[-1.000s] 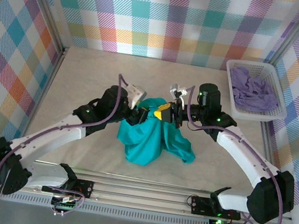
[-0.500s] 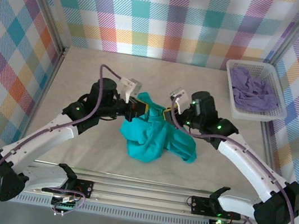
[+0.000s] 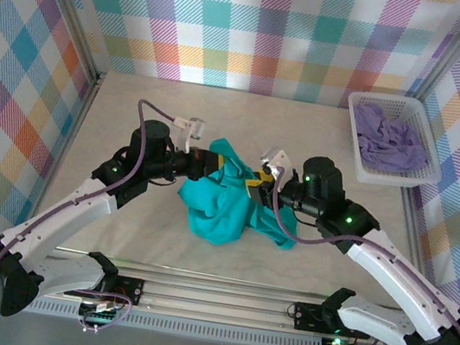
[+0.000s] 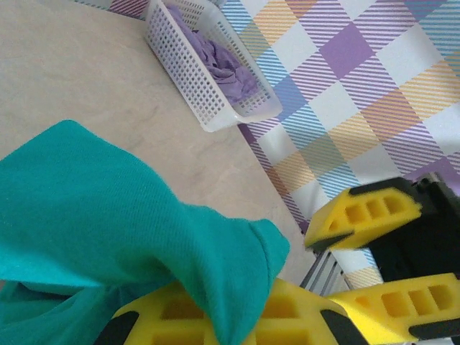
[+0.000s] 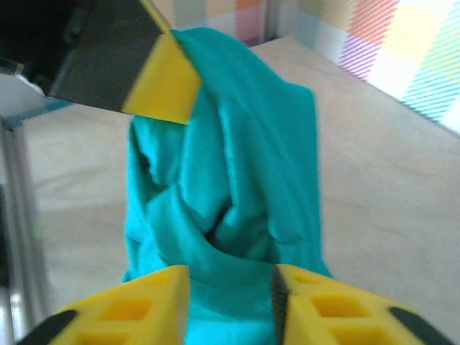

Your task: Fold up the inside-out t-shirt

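walls (image 3: 270,30): pastel plaid | tabletop (image 3: 135,109): beige, marbled | light: even

One teal t-shirt (image 3: 223,215); one white basket (image 3: 391,177); one lavender garment (image 3: 389,136); two arms: left arm (image 3: 66,212), right arm (image 3: 390,268).

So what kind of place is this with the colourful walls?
Probably a robot practice booth: two robot arms fixed at the edge of a table, checked walls boxing it in, and a green t-shirt and a basket of clothes to practise on.
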You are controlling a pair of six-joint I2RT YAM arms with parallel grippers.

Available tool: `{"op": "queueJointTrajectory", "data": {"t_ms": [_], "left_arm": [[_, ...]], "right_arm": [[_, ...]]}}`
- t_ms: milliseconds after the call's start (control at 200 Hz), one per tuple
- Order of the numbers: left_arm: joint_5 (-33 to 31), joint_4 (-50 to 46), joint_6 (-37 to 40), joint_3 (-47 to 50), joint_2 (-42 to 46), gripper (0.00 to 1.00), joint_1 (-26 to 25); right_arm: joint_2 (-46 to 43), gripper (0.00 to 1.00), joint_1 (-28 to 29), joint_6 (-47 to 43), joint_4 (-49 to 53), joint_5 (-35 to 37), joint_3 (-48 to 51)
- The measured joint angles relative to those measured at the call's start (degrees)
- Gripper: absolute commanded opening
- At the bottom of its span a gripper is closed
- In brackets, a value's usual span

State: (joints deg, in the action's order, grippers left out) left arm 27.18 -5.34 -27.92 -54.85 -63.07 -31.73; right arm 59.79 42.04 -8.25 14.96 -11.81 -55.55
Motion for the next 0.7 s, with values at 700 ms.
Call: {"op": "queueJointTrajectory", "data": {"t_ms": [700], "left_arm": [[0.07, 0.98, 0.96, 1.16, 0.33, 0.00, 0.00]], "right_arm": [[13.03, 0.00, 0.00, 9.44, -4.85, -9.03, -7.65]]}}
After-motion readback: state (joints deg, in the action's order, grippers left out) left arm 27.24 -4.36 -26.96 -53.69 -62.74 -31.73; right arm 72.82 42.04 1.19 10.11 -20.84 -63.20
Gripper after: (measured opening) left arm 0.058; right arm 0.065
